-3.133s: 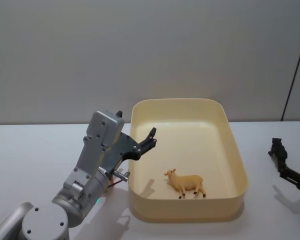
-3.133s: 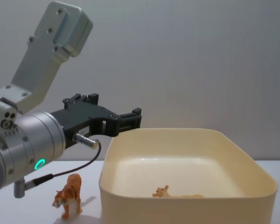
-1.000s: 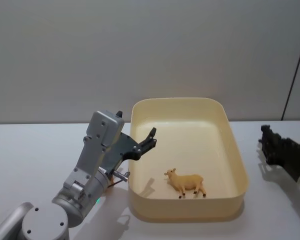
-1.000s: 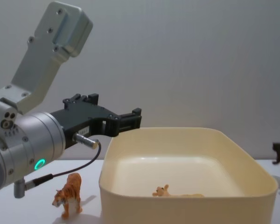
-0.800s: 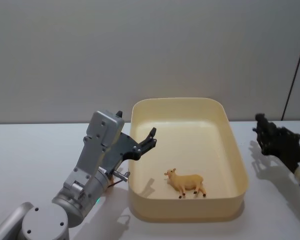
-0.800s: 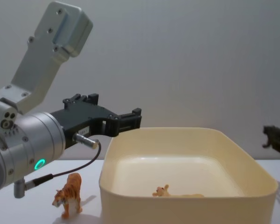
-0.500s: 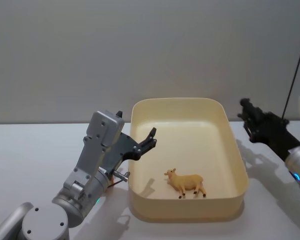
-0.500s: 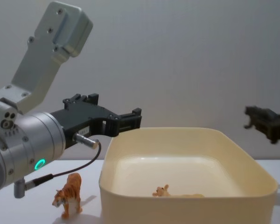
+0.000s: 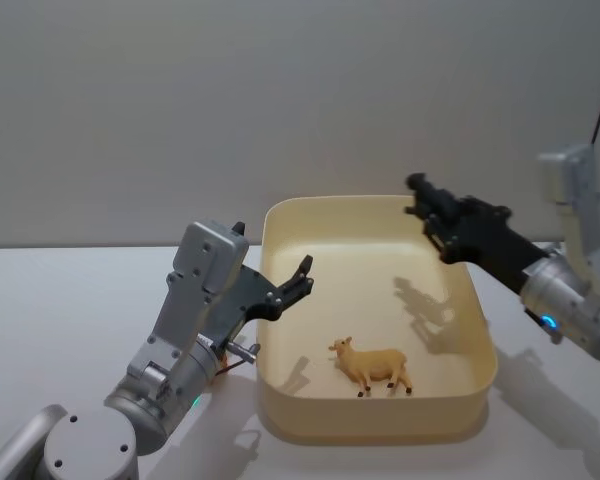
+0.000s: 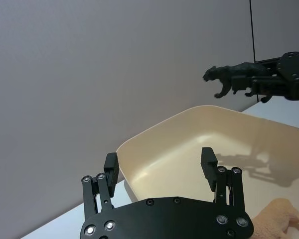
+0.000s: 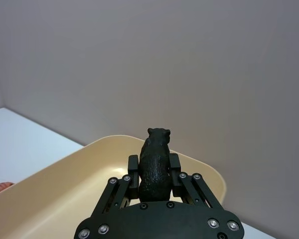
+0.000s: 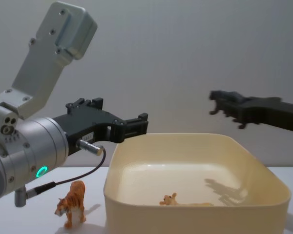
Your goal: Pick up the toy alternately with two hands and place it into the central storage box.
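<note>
My right hand point(image 9: 438, 213) reaches in from the right on a nearly level arm, above the far right part of the storage box point(image 9: 478, 300). Its fingers pinch a black cat-like toy point(image 11: 155, 164) by the flanks. The toy hangs in the air over the box's interior, head pointing left. My left hand point(image 9: 302, 274) hovers at the box's left rim, fingers spread around nothing. A green ring light point(image 12: 41, 171) glows on its silver arm point(image 12: 24, 146).

I count two hands, one box and three toy animals. Besides the black one, a tan sheep-like toy point(image 9: 372, 367) is on the box floor. An orange tiger point(image 12: 72, 204) stands on the tabletop point(image 9: 70, 300) just left of the box.
</note>
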Robot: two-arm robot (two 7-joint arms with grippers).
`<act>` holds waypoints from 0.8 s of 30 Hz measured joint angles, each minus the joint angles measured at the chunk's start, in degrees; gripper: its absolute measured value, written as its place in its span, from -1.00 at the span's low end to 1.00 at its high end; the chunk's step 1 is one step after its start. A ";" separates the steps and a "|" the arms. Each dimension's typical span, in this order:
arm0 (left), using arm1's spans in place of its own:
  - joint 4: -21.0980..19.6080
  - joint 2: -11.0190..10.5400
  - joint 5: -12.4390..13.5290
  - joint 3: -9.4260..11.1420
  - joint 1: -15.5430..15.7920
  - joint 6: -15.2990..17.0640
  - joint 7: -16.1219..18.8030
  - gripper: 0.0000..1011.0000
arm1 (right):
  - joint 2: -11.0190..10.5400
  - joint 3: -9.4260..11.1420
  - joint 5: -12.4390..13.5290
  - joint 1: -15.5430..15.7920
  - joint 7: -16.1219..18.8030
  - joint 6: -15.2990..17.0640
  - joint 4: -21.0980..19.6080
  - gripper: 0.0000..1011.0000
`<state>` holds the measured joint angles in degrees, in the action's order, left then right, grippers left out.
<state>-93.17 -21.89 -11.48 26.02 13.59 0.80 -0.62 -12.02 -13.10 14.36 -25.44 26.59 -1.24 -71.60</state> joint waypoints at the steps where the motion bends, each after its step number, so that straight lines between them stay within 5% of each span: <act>1: 0.00 0.00 0.00 0.00 0.00 0.00 0.00 0.98 | 0.25 -0.22 -0.18 -0.49 0.66 0.43 0.35 -0.35; 8: 0.00 0.00 0.00 0.00 0.00 0.00 0.00 0.98 | 2.05 -1.74 -2.15 -4.12 4.56 3.84 3.50 -0.32; 24: 0.00 0.00 0.00 0.00 0.00 0.00 0.00 0.98 | 3.94 -3.31 -4.28 -8.11 8.18 6.95 7.36 0.64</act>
<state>-93.17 -21.90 -11.48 26.02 13.59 0.80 -0.62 -8.08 -16.41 10.07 -33.56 34.77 5.71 -64.24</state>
